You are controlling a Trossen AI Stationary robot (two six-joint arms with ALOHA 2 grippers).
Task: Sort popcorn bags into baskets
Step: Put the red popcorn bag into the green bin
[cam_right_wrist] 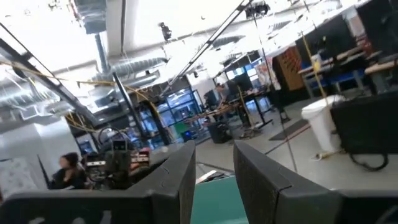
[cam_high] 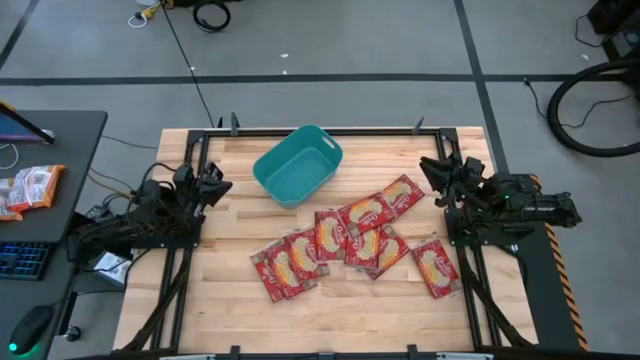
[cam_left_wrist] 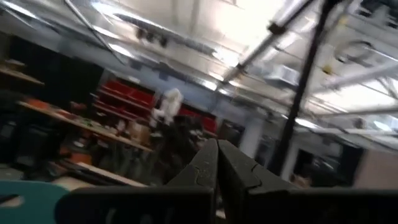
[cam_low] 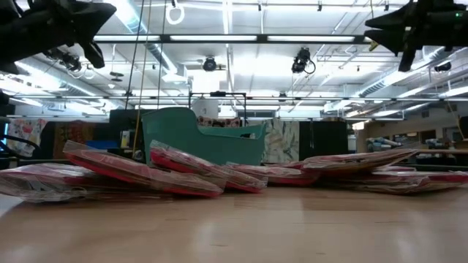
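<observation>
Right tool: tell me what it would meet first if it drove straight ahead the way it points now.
Probably the teal plastic tub: it shows between the open fingers of the right tool, which sits raised at the table's right edge. Depth is unclear; it might pass over the rim.

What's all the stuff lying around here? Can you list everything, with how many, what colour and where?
popcorn bags: about eight, red with a yellow-cream picture, lying flat and overlapping in a loose spread across the middle and right of the table.
basket: one, teal, empty, at the back of the table, just behind the bags.
table: one, pale wood planks in a dark frame.
snack packets: a few, orange and white, on the dark side desk off the table's left.
keyboard: one, dark, on that same desk.
left hand: one, dark, fingers together, raised over the table's left edge.
right hand: one, dark, fingers apart, raised over the right edge.
</observation>
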